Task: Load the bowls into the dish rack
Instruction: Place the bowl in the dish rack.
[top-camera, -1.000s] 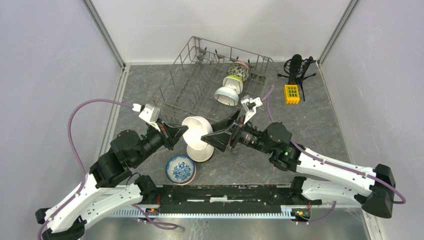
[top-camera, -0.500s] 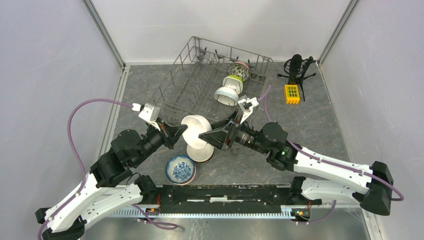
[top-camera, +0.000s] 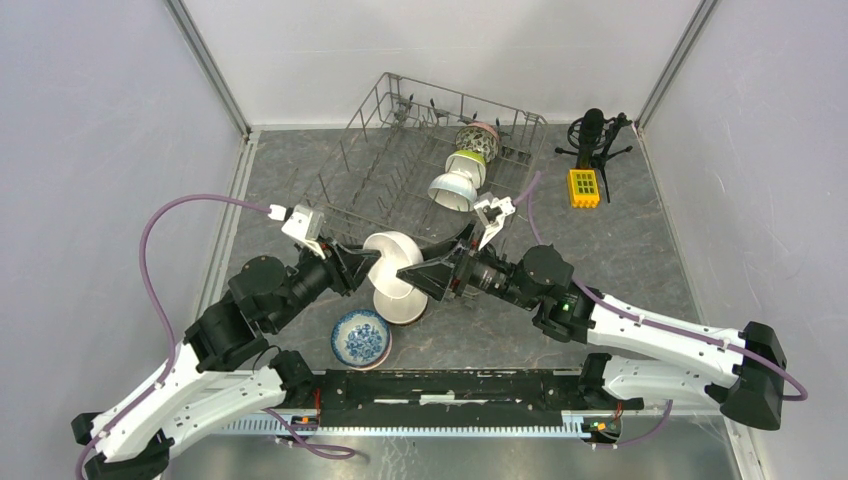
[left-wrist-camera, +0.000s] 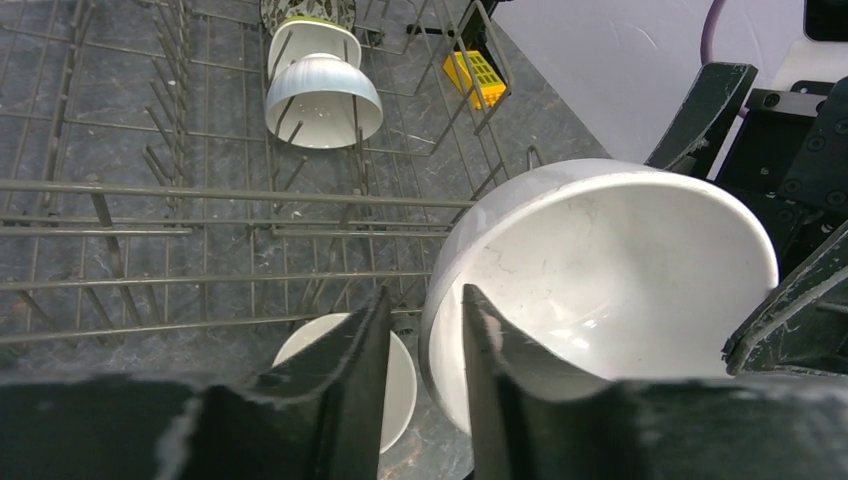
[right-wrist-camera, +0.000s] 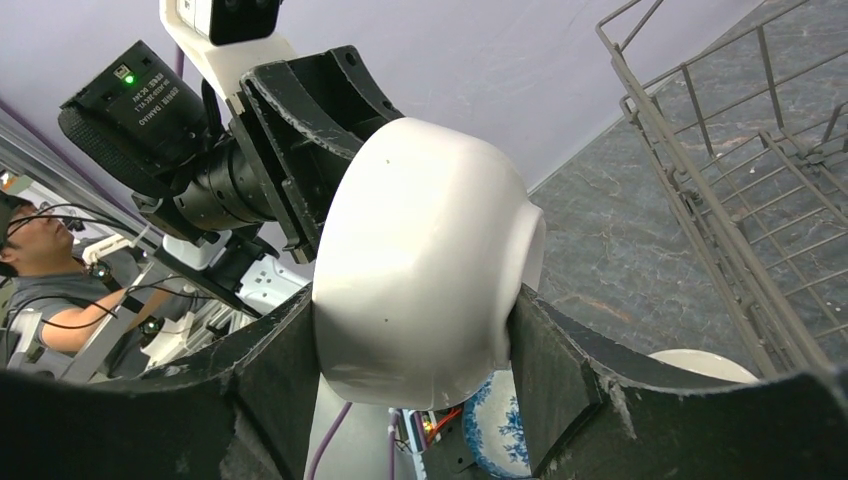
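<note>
A plain white bowl (top-camera: 392, 258) hangs tilted in the air between both arms, in front of the dish rack (top-camera: 385, 165). My right gripper (top-camera: 422, 274) is shut on this bowl (right-wrist-camera: 420, 250), one finger pressed to each side of it. My left gripper (left-wrist-camera: 425, 295) is open and straddles the bowl's rim (left-wrist-camera: 600, 270), one finger inside and one outside with a gap. Under it on the table lies a second white bowl (top-camera: 402, 308), with a blue-and-white bowl (top-camera: 360, 338) nearer the bases. Inside the rack lean a white bowl (top-camera: 454, 190), a lime green one (top-camera: 467, 165) and a speckled one (top-camera: 478, 141).
A black microphone on a tripod (top-camera: 592, 135) and a yellow block (top-camera: 583, 187) stand right of the rack. Grey walls close in the table on the left, back and right. The rack's near wire wall (left-wrist-camera: 200, 190) runs just behind the held bowl.
My left gripper's jaws have come apart off the white bowl's rim. My right gripper has closed onto the bowl from the other side and shifted slightly left.
</note>
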